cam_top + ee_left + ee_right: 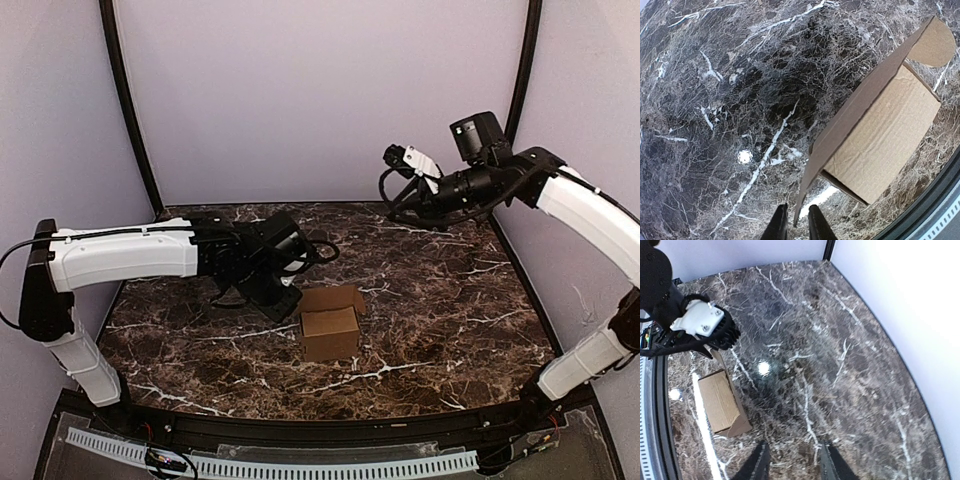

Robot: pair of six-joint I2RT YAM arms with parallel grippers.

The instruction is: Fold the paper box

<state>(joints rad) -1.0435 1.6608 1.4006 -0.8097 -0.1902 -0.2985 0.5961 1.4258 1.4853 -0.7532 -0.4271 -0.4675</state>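
The paper box (330, 330) is a small brown cardboard box near the middle of the marble table, with its lid flap (855, 115) standing up along one side. My left gripper (796, 225) is at the box's rear-left corner (288, 292). Its jaws are a narrow gap apart and straddle the flap's corner, with table showing on both sides of the flap. The right wrist view shows the box (720, 400) with the left gripper (705, 327) above it. My right gripper (792, 460) is open and empty, raised high at the back right (395, 156).
White walls enclose the table on three sides, with black poles (130, 110) in the corners. A black rail and a white slotted strip (300, 465) run along the near edge. The table (450, 300) is dark marble with white veins.
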